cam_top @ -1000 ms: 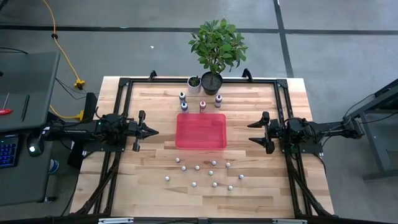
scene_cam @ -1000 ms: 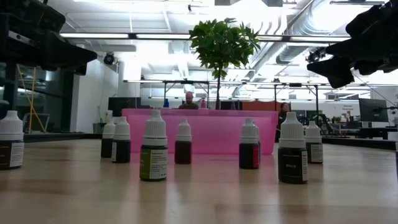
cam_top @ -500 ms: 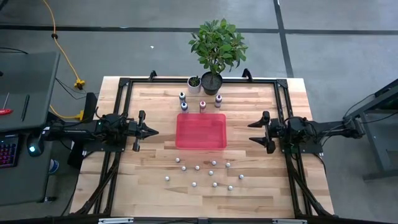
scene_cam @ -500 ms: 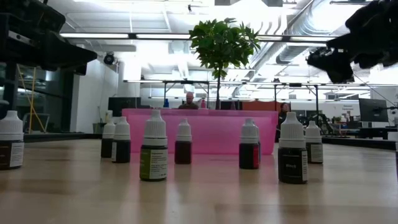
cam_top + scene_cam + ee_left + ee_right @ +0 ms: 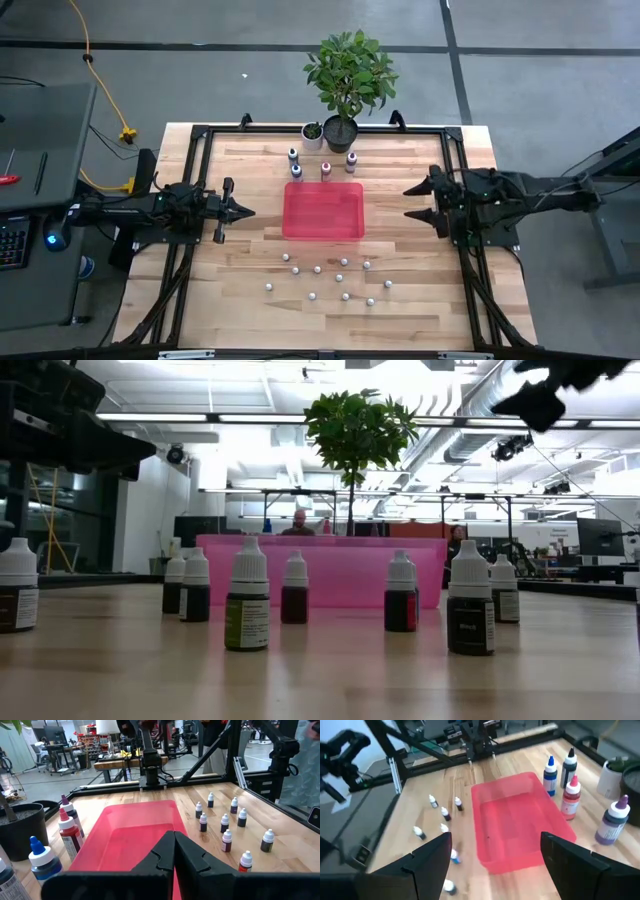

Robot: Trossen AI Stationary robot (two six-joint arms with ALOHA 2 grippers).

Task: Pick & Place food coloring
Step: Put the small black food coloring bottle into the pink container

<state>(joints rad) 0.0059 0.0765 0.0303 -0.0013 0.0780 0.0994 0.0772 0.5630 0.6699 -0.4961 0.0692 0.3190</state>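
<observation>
Several tiny food coloring bottles (image 5: 330, 280) with whitish caps stand upright on the wood between the red tray (image 5: 323, 211) and the table's near edge. They also show in the low view (image 5: 247, 610) and the right wrist view (image 5: 445, 815). My right gripper (image 5: 410, 201) hangs open in the air off the tray's right end, tilted down toward it, its fingers wide apart in its wrist view (image 5: 495, 865). My left gripper (image 5: 246, 211) waits shut and level off the tray's left end (image 5: 174, 845). Neither touches anything.
A few bigger dropper bottles (image 5: 325, 168) stand just beyond the tray's far edge. Behind them are a leafy plant in a black pot (image 5: 341, 132) and a small white pot (image 5: 312, 134). A black frame (image 5: 200, 135) runs round the table.
My right gripper has risen well above the table and tipped its fingers down toward the tray, most of it in the last half second. In the low view it climbs to the top edge. Its fingers stay open. The bottles and tray have not moved.
</observation>
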